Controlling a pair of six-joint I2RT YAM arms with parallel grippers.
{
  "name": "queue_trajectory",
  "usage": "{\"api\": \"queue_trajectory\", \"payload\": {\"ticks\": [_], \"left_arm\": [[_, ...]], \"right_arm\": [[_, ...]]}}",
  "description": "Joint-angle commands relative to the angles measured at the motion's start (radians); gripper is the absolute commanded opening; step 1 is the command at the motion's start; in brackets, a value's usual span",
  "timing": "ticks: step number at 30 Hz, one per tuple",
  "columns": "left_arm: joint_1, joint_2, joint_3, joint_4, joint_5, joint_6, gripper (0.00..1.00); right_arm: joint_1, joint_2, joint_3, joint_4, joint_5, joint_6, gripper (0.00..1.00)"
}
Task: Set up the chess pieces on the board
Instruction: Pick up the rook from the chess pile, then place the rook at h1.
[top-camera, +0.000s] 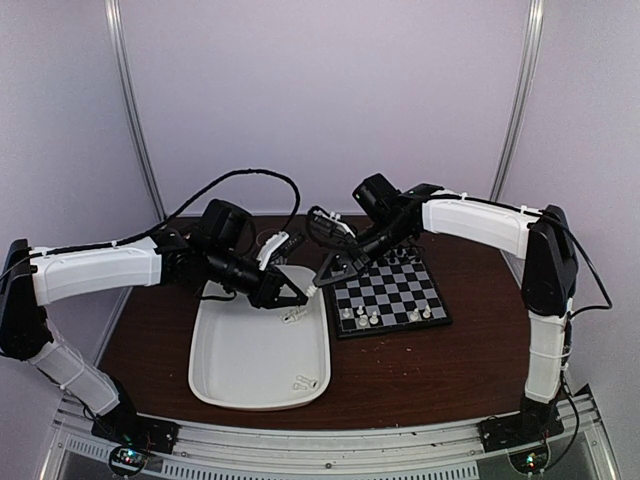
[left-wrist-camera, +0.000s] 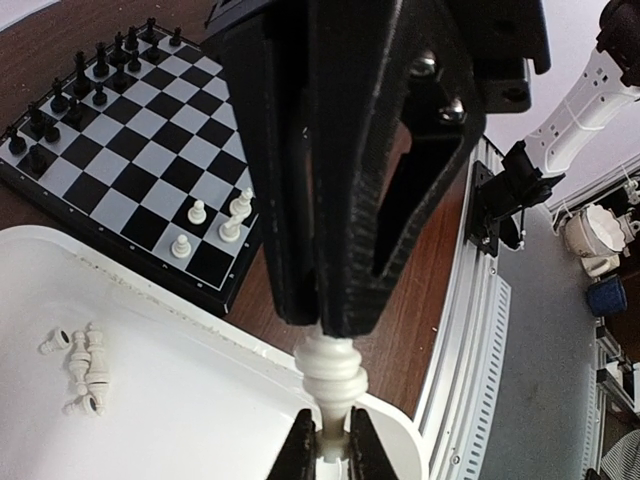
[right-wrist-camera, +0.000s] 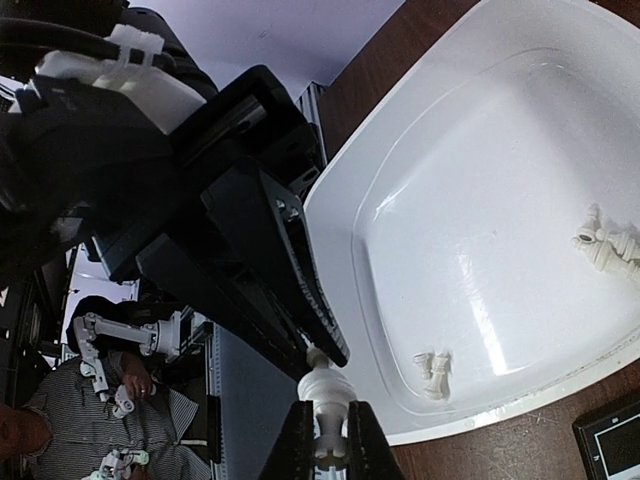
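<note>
One white chess piece (top-camera: 312, 290) hangs over the right rim of the tray, held at both ends. My left gripper (left-wrist-camera: 330, 428) is shut on its thin stem, and my right gripper (right-wrist-camera: 328, 418) is shut on its other end. In the left wrist view the right gripper (left-wrist-camera: 325, 322) comes down from above onto the piece (left-wrist-camera: 330, 372). The board (top-camera: 390, 292) lies just right of the tray, with several white pieces (top-camera: 362, 318) on its near rows and black chessmen (top-camera: 395, 258) along the far side.
The white oblong tray (top-camera: 250, 360) lies left of the board. Loose white pieces lie in it near its right rim (top-camera: 293, 316), at its near right corner (top-camera: 303, 382), and in the wrist views (left-wrist-camera: 80, 365) (right-wrist-camera: 435, 372). Brown table all round.
</note>
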Motion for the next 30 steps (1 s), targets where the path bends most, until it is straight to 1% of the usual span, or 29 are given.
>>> {"api": "queue_trajectory", "payload": {"ticks": [1,4,7,11,14,16,19,24,27,30], "left_arm": [[-0.007,-0.006,0.002,0.043,-0.016,0.012,0.06],[-0.007,0.002,-0.004,0.034,-0.025,0.019,0.06],[-0.006,0.017,-0.004,0.021,-0.018,0.022,0.06],[-0.007,0.022,-0.006,0.012,-0.039,0.019,0.07],[-0.007,0.044,0.009,-0.006,-0.070,0.017,0.07],[-0.007,0.064,0.027,-0.021,-0.075,0.023,0.07],[-0.007,0.092,0.050,-0.034,-0.073,0.033,0.07],[-0.007,0.108,0.060,-0.026,-0.065,0.035,0.07],[-0.006,0.116,0.065,-0.032,-0.062,0.038,0.07],[-0.007,0.117,0.071,-0.044,-0.062,0.041,0.07]], "right_arm": [[-0.007,0.018,0.010,-0.045,0.047,-0.046,0.00],[-0.034,0.011,0.034,-0.128,0.111,-0.134,0.00],[-0.089,-0.020,0.046,-0.203,0.230,-0.219,0.00],[-0.177,-0.092,0.023,-0.307,0.467,-0.354,0.00],[-0.238,-0.153,-0.044,-0.351,0.668,-0.447,0.00],[-0.280,-0.205,-0.118,-0.330,0.790,-0.465,0.00],[-0.334,-0.261,-0.227,-0.299,0.930,-0.499,0.00],[-0.365,-0.322,-0.390,-0.231,1.071,-0.519,0.00],[-0.371,-0.332,-0.461,-0.186,1.090,-0.515,0.00],[-0.374,-0.322,-0.497,-0.144,1.085,-0.509,0.00]]}}
